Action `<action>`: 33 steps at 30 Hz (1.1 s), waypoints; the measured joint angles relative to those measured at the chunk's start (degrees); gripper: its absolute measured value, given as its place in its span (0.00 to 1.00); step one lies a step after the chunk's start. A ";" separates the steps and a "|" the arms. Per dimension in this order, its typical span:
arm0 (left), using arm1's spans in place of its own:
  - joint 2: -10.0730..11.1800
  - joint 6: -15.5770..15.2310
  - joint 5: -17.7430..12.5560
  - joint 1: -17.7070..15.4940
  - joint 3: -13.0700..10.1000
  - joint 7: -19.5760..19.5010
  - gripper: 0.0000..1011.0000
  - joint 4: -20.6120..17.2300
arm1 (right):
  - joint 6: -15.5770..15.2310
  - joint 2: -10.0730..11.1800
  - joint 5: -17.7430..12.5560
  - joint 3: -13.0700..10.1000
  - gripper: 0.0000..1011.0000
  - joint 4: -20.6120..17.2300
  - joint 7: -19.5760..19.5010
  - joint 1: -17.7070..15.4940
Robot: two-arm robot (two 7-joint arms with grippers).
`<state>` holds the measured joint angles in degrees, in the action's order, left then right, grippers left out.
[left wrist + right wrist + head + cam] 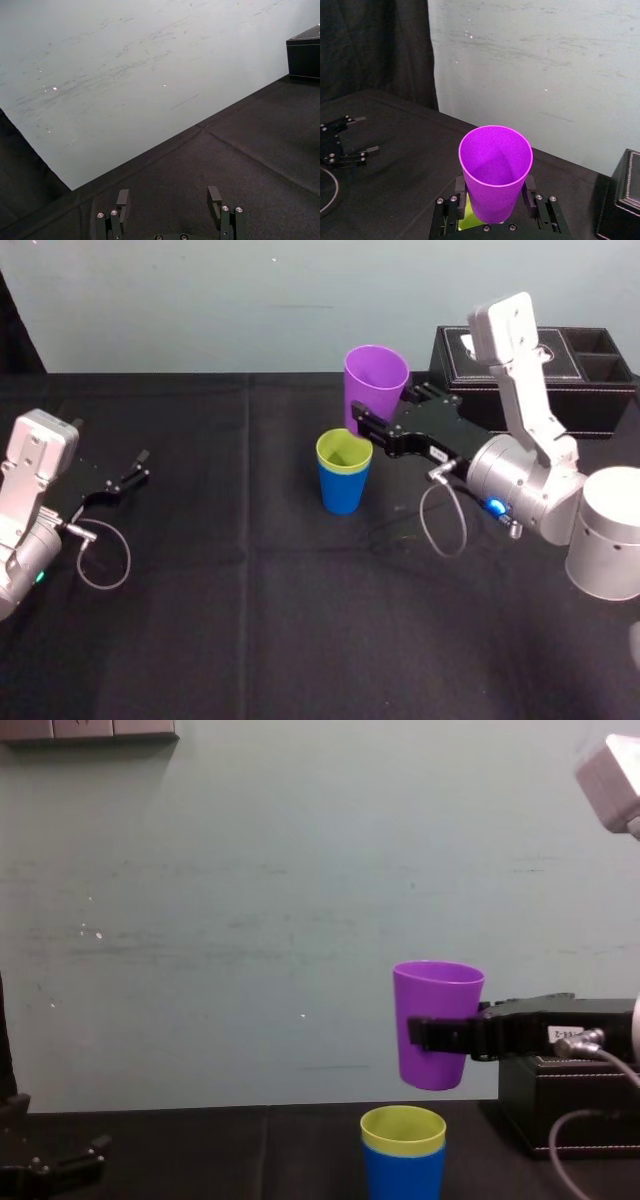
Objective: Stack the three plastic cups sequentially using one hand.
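Purple cup (pixel 437 1005), pinched mouth-up by right gripper (pixel 434 1033), hanging above and slightly right of yellow-green cup (pixel 403 1130) nested in blue cup (pixel 403 1175); advise centring over rim, lowering straight before release; left gripper (pixel 140 466) parked far left, fingers spread.

The purple cup (pixel 438 1010) is held upright by the right pincer (pixel 428 1033) just above the yellow-green cup (pixel 403 1129), which is nested in the blue cup (pixel 403 1176).
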<state>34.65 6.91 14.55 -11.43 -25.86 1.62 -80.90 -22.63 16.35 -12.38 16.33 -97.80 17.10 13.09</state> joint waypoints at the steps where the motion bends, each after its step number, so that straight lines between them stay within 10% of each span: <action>1: 0.00 0.00 0.00 0.00 0.00 0.00 1.00 0.00 | 0.00 -0.01 -0.07 0.17 0.67 0.00 0.00 -0.01; 33: 0.00 0.00 0.00 0.00 0.00 0.00 1.00 0.00 | 2.54 -0.64 0.58 4.11 0.67 5.03 -1.43 0.63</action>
<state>34.65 6.91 14.55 -11.43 -25.86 1.62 -80.90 -20.10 15.71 -11.80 20.43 -92.77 15.67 13.72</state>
